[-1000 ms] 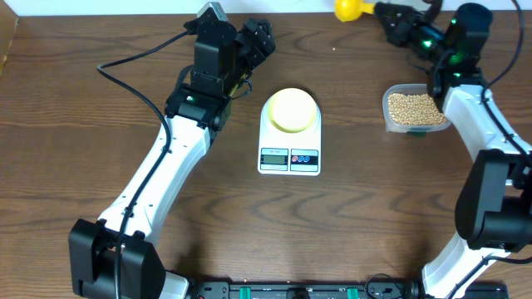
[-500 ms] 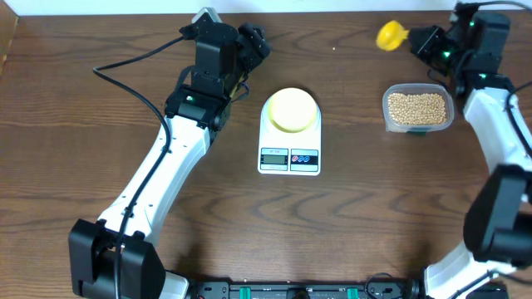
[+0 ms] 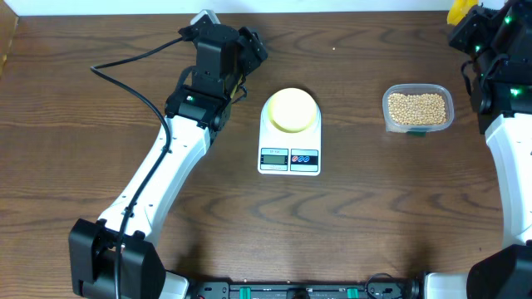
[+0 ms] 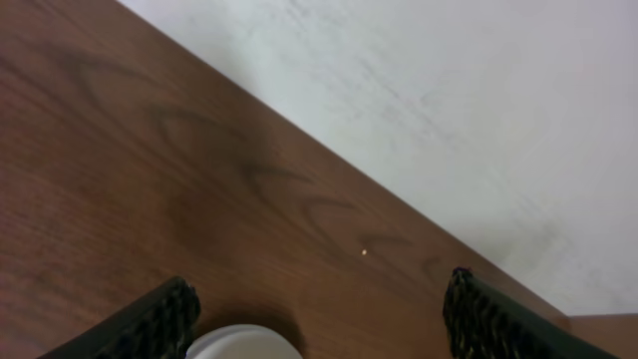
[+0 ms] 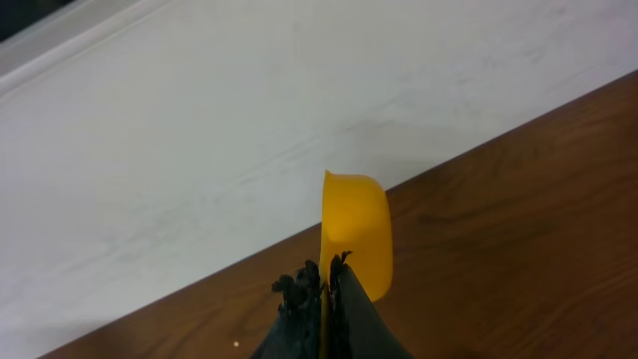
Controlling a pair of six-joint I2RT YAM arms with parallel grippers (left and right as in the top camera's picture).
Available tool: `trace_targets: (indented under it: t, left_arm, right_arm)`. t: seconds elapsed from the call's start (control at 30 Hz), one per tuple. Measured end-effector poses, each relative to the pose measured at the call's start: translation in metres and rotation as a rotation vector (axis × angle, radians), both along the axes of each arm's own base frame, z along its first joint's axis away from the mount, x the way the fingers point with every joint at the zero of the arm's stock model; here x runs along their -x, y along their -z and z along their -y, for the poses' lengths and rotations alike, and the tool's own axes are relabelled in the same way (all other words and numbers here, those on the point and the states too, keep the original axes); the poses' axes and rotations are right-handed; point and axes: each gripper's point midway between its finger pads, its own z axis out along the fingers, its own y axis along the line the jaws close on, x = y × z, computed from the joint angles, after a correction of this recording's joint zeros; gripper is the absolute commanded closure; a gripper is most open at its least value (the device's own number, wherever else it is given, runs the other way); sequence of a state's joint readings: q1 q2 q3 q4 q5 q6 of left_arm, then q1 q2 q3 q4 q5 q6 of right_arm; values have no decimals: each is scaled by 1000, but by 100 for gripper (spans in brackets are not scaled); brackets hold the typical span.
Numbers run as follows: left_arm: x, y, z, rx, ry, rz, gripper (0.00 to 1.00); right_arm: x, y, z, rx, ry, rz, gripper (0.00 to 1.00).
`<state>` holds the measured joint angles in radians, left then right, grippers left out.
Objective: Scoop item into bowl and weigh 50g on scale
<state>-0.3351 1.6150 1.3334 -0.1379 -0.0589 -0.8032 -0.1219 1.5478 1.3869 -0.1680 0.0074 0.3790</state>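
many beans (image 3: 417,108) lie in the clear tub (image 3: 450,94); the bowl (image 3: 292,109) sits on the scale (image 3: 289,154). right gripper (image 5: 324,289) pinches the yellow scoop (image 5: 355,234); left gripper (image 3: 249,43) is wide, empty. a crooked dip could scatter beans.

No legible text, brand, number or sign in any view.
- White rounded-rectangular digital kitchen scale (image 3: 289,133): small grey LCD display (image 3: 273,157) at near end, too small to read in overhead view; digits not discernible.
- Two coloured buttons (image 3: 304,157) beside display, one reddish, one bluish: markings blurred, unreadable.
- Both wrist views: wood grain and pale wall, nothing written.
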Motion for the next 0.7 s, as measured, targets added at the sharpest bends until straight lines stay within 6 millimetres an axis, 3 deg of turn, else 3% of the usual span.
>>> trace_targets:
  t: [0.27,0.7]
  left_arm:
    - [3,5,-1,-8,0,-23,20]
    - [22,35,-8,-63,4,-162,20]
  right_arm:
    - [-3,-6,-5,-20,-6,29,99]
    - [-6,-16,-6,-21,-11,73,98]
